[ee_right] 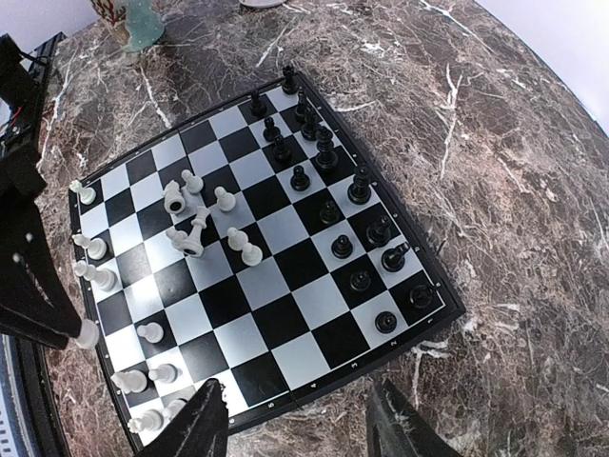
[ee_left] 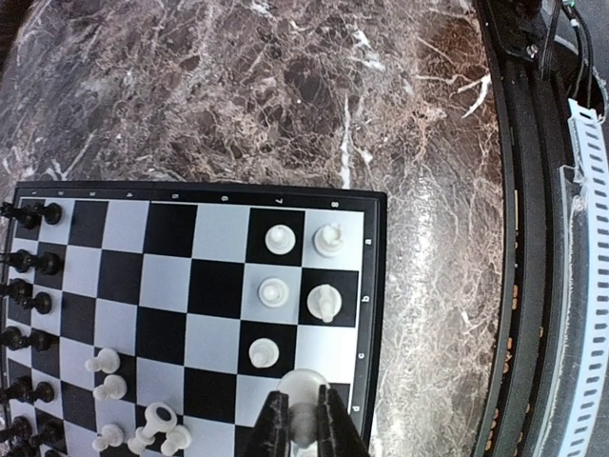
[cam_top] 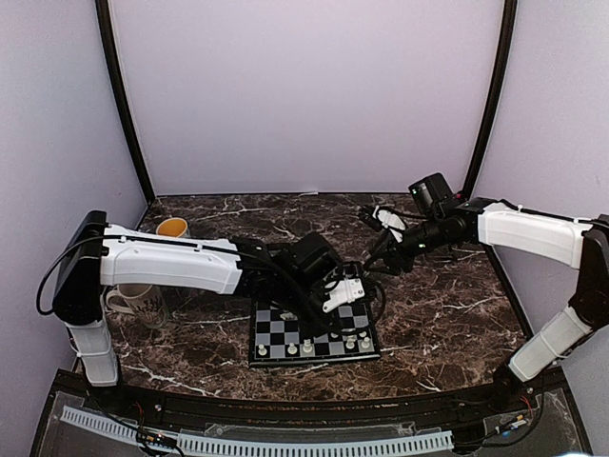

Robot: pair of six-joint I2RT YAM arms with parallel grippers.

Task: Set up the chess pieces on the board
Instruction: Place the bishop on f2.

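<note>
Left tool (ee_left: pixel 303 424): clamped on one white piece (ee_left: pixel 304 388), held upright over an edge square of the board (ee_left: pixel 376 286), beside the placed white pieces (ee_left: pixel 273 290). Judged to be filling the back rank; contact with the square can't be told. Loose white heap (ee_right: pixel 195 228) mid-board, some toppled, not yet sorted. Right tool (ee_right: pixel 300 428): fingers apart, empty, high above the board, probably out of the left arm's way. Black pieces (ee_right: pixel 360 188) line the far side.

The checkered board (ee_right: pixel 321 297) lies flat: black pieces (ee_right: pixel 360 188) ranked along one edge, white pieces (ee_right: pixel 94 248) opposite, several jumbled mid-board, one pinched in my left gripper (ee_left: pixel 303 407).
</note>
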